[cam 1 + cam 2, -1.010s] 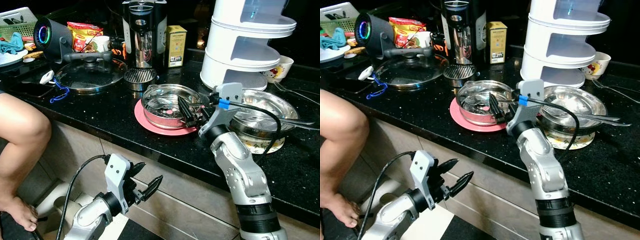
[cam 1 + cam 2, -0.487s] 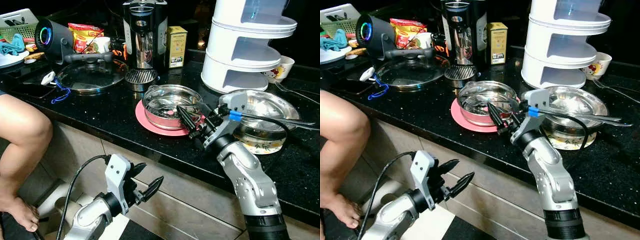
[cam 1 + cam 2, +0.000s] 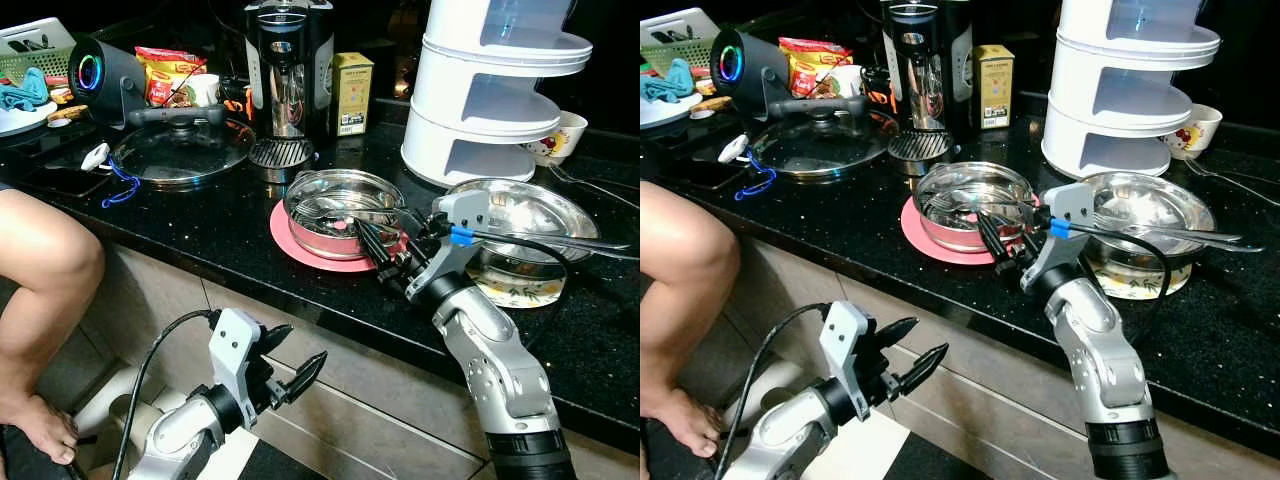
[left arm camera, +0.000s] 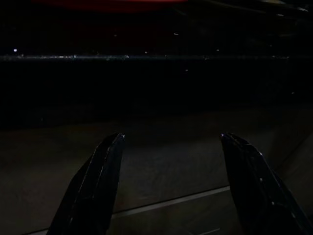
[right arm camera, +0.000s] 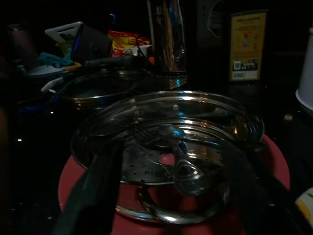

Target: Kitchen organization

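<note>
the right gripper point(image 3: 385, 250), fingers spread and holding nothing, faces the perforated steel steamer bowl point(image 3: 340, 208) on the round pink plate point(image 3: 300, 240) near the black counter point(image 3: 200, 215) edge; a clumsy push could slide both off.

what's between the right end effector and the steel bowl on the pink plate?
Nothing: in the left eye view the right end effector, open, sits at the near rim of the steel bowl, over the pink plate.

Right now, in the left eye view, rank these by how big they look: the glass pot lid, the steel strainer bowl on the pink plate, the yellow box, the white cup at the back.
1. Glass pot lid
2. Steel strainer bowl, nearly as wide and nearer the camera, so unsure
3. Yellow box
4. White cup, partly hidden
</note>
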`<state>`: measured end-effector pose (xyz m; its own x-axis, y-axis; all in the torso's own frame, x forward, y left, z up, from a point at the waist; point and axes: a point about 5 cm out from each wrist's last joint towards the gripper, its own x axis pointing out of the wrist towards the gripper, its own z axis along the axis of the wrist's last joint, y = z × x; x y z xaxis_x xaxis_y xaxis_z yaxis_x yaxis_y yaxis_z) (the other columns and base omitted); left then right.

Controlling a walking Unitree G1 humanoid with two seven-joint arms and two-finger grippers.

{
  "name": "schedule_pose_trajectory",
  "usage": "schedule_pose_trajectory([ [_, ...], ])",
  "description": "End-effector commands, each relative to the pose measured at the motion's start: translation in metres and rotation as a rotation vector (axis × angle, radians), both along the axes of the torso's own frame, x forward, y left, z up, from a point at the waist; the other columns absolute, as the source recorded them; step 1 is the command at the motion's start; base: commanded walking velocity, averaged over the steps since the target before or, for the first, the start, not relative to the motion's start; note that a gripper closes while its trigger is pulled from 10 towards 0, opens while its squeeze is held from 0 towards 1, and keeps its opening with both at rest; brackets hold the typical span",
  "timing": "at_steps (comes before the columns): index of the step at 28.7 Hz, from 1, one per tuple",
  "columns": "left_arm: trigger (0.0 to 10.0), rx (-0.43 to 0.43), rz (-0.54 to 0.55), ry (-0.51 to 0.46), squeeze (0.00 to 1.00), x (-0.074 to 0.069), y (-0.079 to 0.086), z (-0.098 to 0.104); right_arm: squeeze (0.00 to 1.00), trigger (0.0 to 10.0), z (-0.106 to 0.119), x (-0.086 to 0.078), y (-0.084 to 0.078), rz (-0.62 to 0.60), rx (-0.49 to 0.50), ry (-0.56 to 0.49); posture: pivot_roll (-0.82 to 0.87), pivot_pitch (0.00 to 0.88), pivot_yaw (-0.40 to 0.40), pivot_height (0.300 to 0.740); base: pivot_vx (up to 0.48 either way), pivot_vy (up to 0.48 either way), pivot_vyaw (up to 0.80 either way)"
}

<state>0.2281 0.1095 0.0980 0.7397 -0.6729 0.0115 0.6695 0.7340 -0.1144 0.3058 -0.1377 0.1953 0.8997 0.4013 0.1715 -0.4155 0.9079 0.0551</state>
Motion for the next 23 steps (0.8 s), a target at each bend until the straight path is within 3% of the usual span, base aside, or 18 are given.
schedule_pose_trajectory([
  [1,10.0,0.013,0.010,-0.015,0.00,-0.001,0.003,0.001,0.00,2.7,-0.005,0.001,0.002,-0.009,-0.013,0.014,-0.02,0.000,0.006,0.740,0.000,0.000,0.00],
  [2,10.0,0.014,0.011,-0.019,0.00,-0.002,0.004,0.002,0.00,0.0,-0.006,0.001,0.002,-0.009,-0.012,0.015,-0.02,0.000,0.006,0.740,0.000,0.000,0.00],
  [16,10.0,0.033,0.023,-0.054,0.00,-0.002,0.004,0.005,0.00,0.0,-0.005,0.001,0.003,-0.010,-0.005,0.007,-0.02,0.000,0.006,0.740,0.000,0.000,0.00],
  [23,10.0,0.032,0.022,-0.055,0.00,-0.002,0.003,0.004,0.00,0.0,0.020,0.006,-0.002,-0.015,-0.053,-0.043,-0.02,0.000,0.004,0.740,0.000,0.000,0.00],
])
